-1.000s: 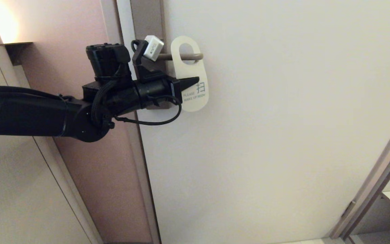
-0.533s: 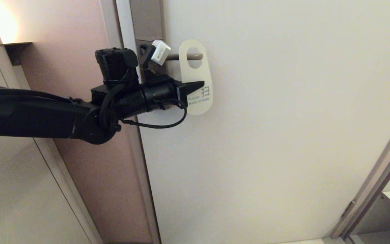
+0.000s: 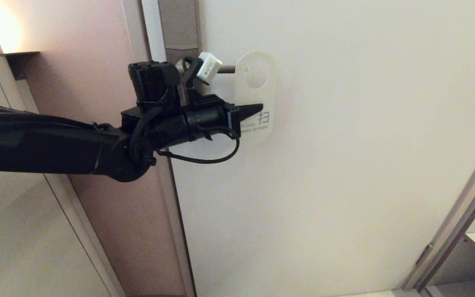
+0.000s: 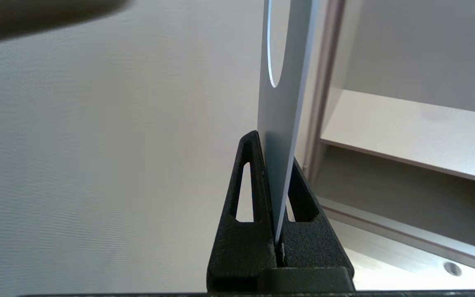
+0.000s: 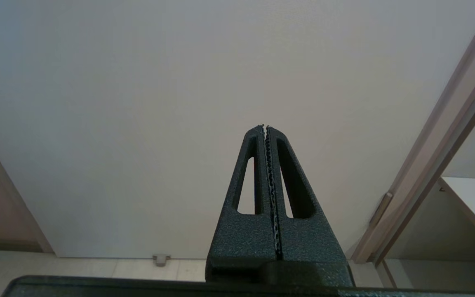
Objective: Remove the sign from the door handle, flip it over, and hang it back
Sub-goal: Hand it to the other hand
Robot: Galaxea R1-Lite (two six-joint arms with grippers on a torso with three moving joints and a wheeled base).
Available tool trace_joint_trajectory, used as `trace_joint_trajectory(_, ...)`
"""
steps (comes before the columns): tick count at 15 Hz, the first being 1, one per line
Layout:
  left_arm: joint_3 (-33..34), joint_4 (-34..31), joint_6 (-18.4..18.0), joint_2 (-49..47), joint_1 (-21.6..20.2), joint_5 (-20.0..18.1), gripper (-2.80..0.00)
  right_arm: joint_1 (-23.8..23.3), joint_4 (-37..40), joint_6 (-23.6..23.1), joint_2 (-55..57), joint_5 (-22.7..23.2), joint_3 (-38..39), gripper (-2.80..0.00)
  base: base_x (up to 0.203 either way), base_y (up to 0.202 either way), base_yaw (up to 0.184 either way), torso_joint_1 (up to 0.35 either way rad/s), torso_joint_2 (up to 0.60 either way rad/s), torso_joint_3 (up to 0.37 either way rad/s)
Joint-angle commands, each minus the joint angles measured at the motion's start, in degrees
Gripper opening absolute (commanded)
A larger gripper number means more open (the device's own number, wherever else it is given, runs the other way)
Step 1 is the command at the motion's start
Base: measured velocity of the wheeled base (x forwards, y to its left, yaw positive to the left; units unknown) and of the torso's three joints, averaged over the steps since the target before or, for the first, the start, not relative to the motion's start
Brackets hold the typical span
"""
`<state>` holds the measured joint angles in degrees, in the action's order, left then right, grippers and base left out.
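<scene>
The left gripper (image 4: 273, 142) has its jaws clamped on the edge-on sign (image 4: 283, 115), beside the pale door (image 4: 118, 144).

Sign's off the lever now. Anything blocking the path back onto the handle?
Nothing visible does. The left gripper is shut on the white rounded-end door-hanger sign, held just past the free tip of the slim beige-grey lever handle. Only bare door surrounds that tip. The right gripper hangs shut, away from it.

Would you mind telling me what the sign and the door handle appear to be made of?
The sign looks like thin stiff plastic or coated card, matte white: the left wrist view shows a slim, straight edge in the left pincer. The door handle seems matte beige-grey metal, a slim lever, though little shows.
</scene>
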<state>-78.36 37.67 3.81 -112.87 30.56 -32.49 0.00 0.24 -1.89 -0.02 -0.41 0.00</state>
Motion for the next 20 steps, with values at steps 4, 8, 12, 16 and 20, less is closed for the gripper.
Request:
trace_joint_trajectory(4, 8.0, 0.2, 0.1, 5.8, 1.9, -0.4, -2.8, 0.1, 0.0, 0.0, 0.0, 0.0, 0.0, -2.8, 0.0, 0.0, 0.0, 0.0, 0.0, 0.0)
trace_joint_trajectory(8, 20.4, 0.2, 0.4, 14.3, 5.1, -0.6, -2.8, 0.0, 0.0, 0.0, 0.0, 0.0, 0.0, -2.8, 0.0, 0.0, 0.0, 0.0, 0.0, 0.0)
trace_joint_trajectory(12, 27.8, 0.1, 2.6, 22.1, 8.7, -1.5, -2.8, 0.0, 0.0, 0.0, 0.0, 0.0, 0.0, -2.8, 0.0, 0.0, 0.0, 0.0, 0.0, 0.0)
trace_joint_trajectory(16, 30.0, -0.1, 7.7, 27.2, 12.7, -2.0, -2.8, 0.0, 0.0, 0.0, 0.0, 0.0, 0.0, -2.8, 0.0, 0.0, 0.0, 0.0, 0.0, 0.0)
trace_joint_trajectory(20, 30.0, -0.2, 8.7, 27.2, 17.5, -1.9, -2.8, 0.0, 0.0, 0.0, 0.0, 0.0, 0.0, -2.8, 0.0, 0.0, 0.0, 0.0, 0.0, 0.0)
